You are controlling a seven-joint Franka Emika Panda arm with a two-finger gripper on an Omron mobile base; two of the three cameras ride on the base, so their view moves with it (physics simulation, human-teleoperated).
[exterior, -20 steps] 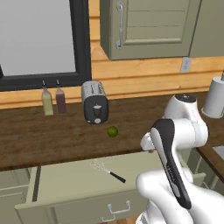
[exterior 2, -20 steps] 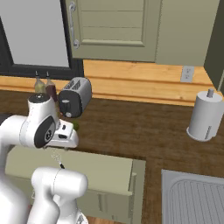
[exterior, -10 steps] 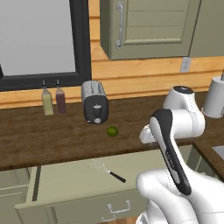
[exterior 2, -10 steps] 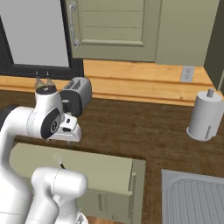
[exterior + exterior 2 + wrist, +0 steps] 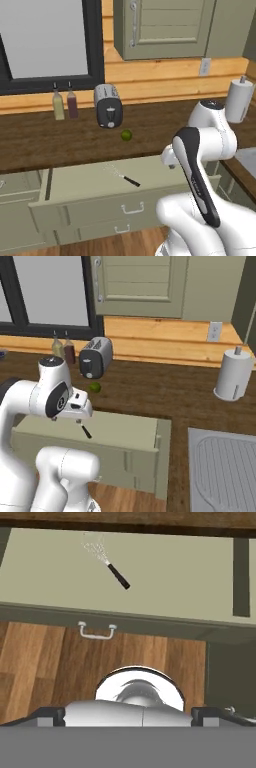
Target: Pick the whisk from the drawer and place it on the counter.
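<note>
Long dark counter (image 5: 45,142) bare of the whisk, toaster (image 5: 108,105) standing on it. Below the toaster, drawer (image 5: 90,176) pulled open. Inside, near mid-floor, whisk (image 5: 122,174) lying flat, untouched. Gripper (image 5: 80,415) raised over the drawer's front; open, nothing between the fingers. Opening done; reach, grasp, placement all remaining.

Matt wood-grain counter (image 5: 60,142); whisk (image 5: 106,561) of thin silvery wire.
</note>
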